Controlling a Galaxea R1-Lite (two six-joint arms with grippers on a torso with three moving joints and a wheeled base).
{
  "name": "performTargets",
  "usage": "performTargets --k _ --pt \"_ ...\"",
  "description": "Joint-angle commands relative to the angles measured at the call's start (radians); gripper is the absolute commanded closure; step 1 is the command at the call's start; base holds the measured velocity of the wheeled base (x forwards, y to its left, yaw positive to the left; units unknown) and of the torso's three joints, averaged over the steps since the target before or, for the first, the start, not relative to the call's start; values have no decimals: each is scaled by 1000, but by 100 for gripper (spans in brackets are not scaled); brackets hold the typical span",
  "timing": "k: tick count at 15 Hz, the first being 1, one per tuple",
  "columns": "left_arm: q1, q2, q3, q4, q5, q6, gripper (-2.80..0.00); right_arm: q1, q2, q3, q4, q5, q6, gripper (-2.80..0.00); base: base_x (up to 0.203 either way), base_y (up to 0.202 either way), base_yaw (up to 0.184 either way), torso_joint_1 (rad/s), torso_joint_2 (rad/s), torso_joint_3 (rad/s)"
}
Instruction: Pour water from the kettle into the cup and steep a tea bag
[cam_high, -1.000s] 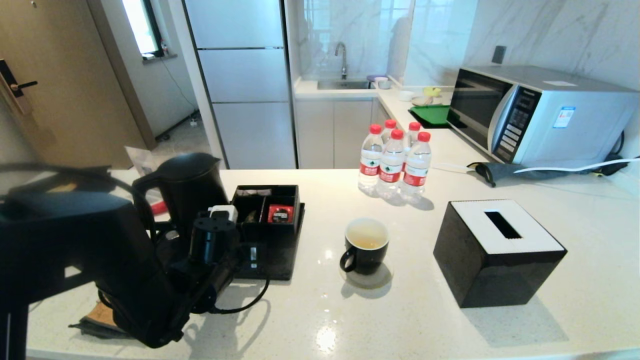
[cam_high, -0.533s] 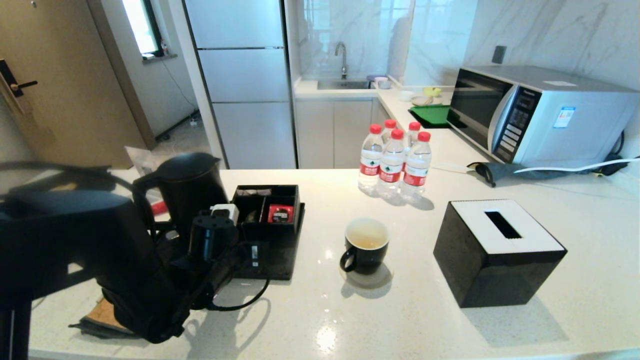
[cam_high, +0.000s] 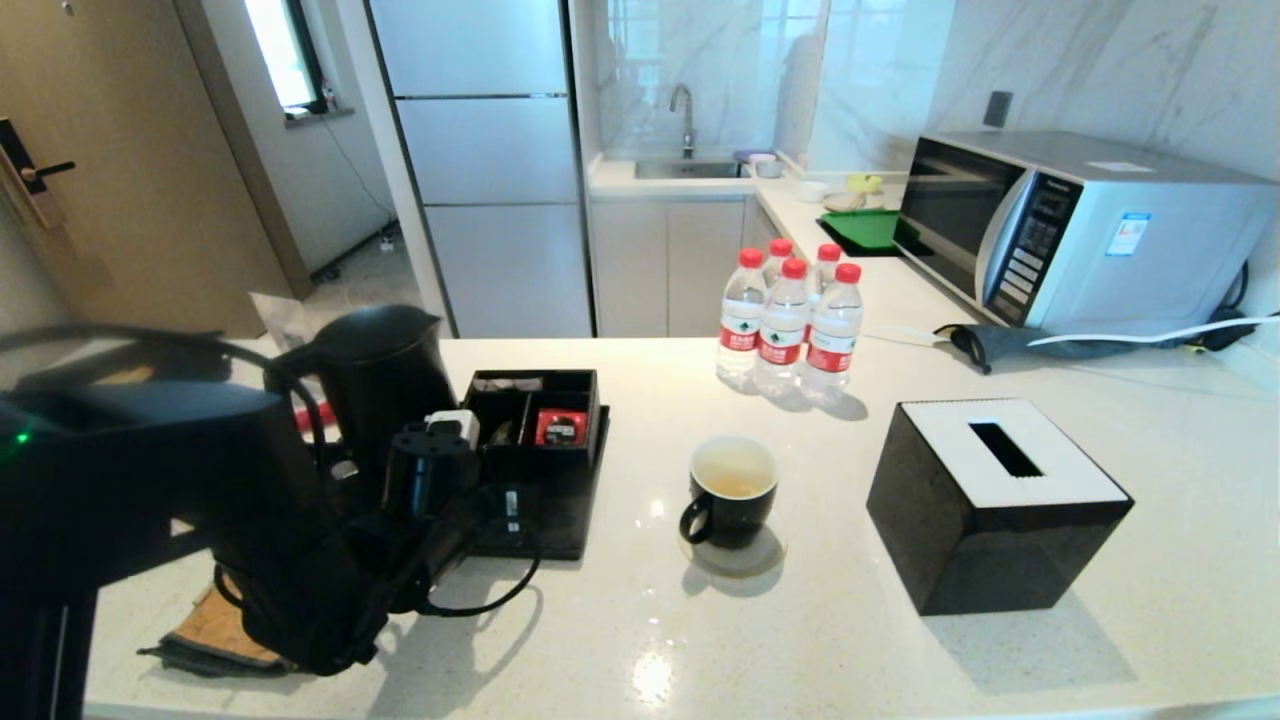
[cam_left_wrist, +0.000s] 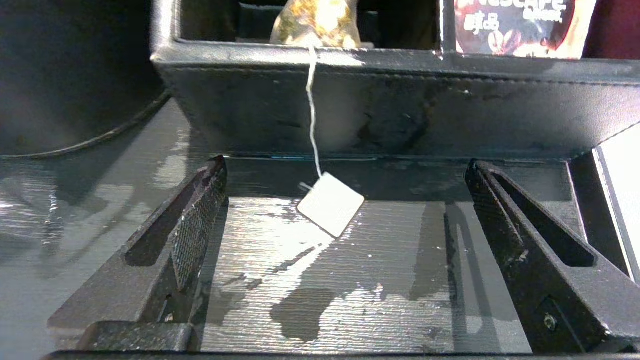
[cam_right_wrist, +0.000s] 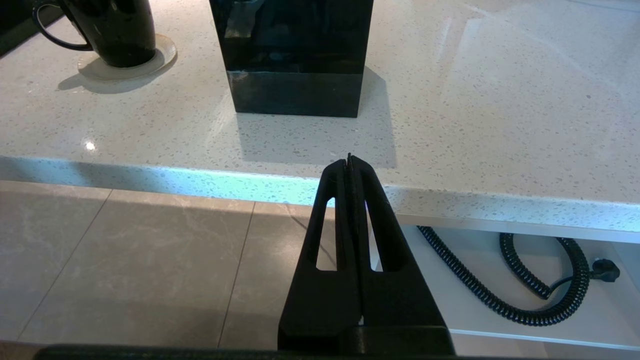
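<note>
The tea bag (cam_left_wrist: 315, 22) lies in a compartment of the black organiser box (cam_left_wrist: 400, 107). Its white string (cam_left_wrist: 312, 110) hangs over the box's front wall, and the paper tag (cam_left_wrist: 331, 203) rests on the wet black tray (cam_left_wrist: 320, 280). My left gripper (cam_left_wrist: 346, 162) is open low over the tray, with the tag between its fingers (cam_left_wrist: 200, 210), untouched. The black kettle (cam_high: 385, 375) stands behind the left arm. The cup (cam_high: 732, 490) sits on a saucer mid-counter with pale water (cam_high: 738, 487) inside. My right gripper (cam_right_wrist: 350, 160) is shut and empty just out past the counter's front edge.
A red sachet (cam_high: 560, 427) sits in the box's right compartment. Several red-capped bottles (cam_high: 790, 320) stand behind the cup. A black tissue box (cam_high: 995, 500) is to the cup's right, with a microwave (cam_high: 1080, 230) at the back right. A coiled cable (cam_right_wrist: 530, 280) lies under the counter.
My left arm has shifted slightly forward and right toward the organiser box. The cup, the kettle and the right gripper have not moved.
</note>
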Motion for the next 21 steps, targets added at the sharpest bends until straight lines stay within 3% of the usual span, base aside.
performTargets --k 1,21 --pt "0 16 -5 -9 1 -1 -280 0 1 0 1 1 -1 0 0 0 0 0 0 0" --pt "6 54 -43 -13 -12 0 -280 0 1 0 1 1 -1 0 0 0 0 0 0 0"
